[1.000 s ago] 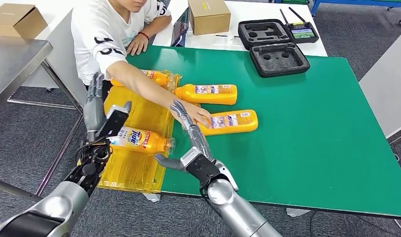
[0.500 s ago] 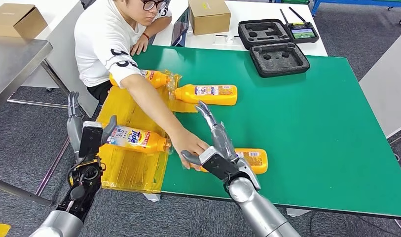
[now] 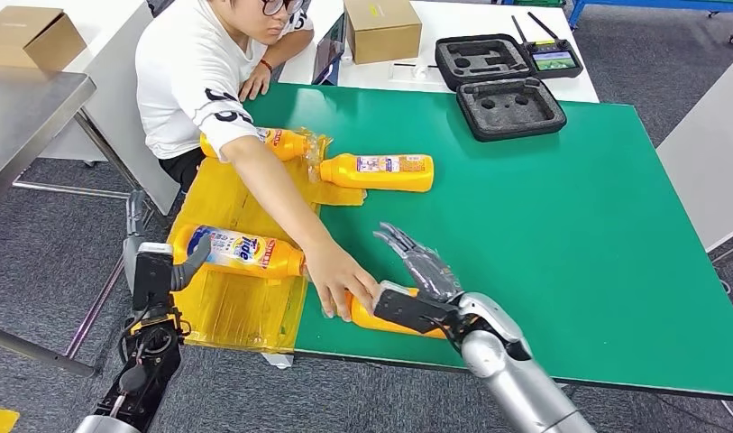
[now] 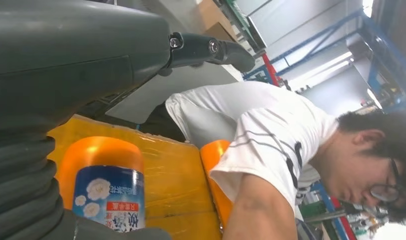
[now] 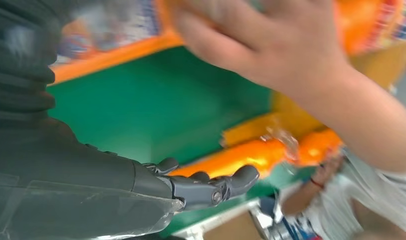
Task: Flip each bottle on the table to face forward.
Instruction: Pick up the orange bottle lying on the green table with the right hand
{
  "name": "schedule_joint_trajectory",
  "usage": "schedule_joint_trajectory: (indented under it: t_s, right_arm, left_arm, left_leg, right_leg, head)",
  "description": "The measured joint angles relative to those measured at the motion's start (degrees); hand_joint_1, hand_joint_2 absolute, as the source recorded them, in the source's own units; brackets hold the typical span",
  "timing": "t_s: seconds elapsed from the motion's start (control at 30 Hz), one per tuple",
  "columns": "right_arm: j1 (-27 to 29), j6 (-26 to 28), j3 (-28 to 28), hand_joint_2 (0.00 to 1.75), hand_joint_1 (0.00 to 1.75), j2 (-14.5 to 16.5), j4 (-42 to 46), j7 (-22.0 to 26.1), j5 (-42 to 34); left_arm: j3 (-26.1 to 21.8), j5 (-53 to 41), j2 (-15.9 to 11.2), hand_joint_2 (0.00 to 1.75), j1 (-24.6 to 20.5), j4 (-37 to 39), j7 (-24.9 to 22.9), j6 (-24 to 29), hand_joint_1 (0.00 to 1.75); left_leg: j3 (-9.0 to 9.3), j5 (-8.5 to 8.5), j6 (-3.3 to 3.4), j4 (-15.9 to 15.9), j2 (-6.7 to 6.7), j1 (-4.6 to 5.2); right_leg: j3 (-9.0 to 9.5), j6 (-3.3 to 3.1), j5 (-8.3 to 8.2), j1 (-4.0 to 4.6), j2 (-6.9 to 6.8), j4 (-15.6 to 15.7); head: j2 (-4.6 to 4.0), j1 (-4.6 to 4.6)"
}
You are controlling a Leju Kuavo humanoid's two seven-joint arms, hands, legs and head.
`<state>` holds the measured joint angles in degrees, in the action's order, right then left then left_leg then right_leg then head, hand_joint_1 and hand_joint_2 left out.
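Observation:
An orange bottle (image 3: 387, 318) lies on its side near the front edge of the green table (image 3: 561, 234). A person's hand (image 3: 341, 280) presses on its neck end. My right hand (image 3: 418, 283) hovers over the bottle's body with fingers spread and grips nothing; the wrist view shows its fingers (image 5: 210, 189) held straight. A Tide bottle (image 3: 239, 252) lies label up on yellow plastic (image 3: 245, 307). My left hand (image 3: 154, 268) is open just beyond its base (image 4: 103, 186). A third bottle (image 3: 380, 171) lies at mid-table and a wrapped one (image 3: 283, 142) behind the person's arm.
The person (image 3: 196, 72) sits at the table's far left corner, arm stretched across the yellow plastic. An open black foam case (image 3: 509, 106) and a cardboard box (image 3: 382, 27) stand at the back. A grey metal table (image 3: 24, 108) stands to the left.
The person dragged the orange bottle from mid-table to the front edge. My right hand drew back with it and now spreads above it. My left hand sank lower beside the Tide bottle.

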<state>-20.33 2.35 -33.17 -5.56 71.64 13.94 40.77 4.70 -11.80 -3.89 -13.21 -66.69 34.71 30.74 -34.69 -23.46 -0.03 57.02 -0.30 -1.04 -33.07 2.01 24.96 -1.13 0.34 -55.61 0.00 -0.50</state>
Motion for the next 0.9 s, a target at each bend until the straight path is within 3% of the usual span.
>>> schedule_joint_trajectory:
  t_s: [0.23,0.53,0.9]
  right_arm:
    - [-0.05,-4.78,-0.32,1.75,0.00,-4.85,2.40,-3.30,0.05]
    - [-0.09,-8.90,-1.79,1.75,0.00,-9.37,3.35,-5.30,0.47]
    - [-0.11,-10.00,-3.63,1.75,0.00,-11.52,3.35,-5.54,0.58]
  left_arm:
    - [-0.50,1.50,-0.29,1.75,2.67,-2.78,0.17,-0.14,0.00]
    - [-0.63,2.15,-0.35,1.75,2.91,-2.93,-0.14,-0.07,0.00]
    - [-0.77,2.77,-0.37,1.75,2.91,-2.90,-0.15,-0.08,0.00]
  left_leg:
    - [0.00,0.00,0.00,0.00,0.00,0.00]
    - [-0.01,0.01,0.01,0.00,0.00,0.01]
    - [-0.01,0.01,0.00,0.00,0.00,0.00]
  right_leg:
    - [0.00,0.00,0.00,0.00,-0.01,0.00]
    - [0.00,0.00,0.00,-0.01,-0.01,0.00]
    - [0.00,0.00,0.00,0.00,0.00,0.00]
  head:
    - [0.00,0.00]
    - [0.00,0.00]
    - [0.00,-0.01]
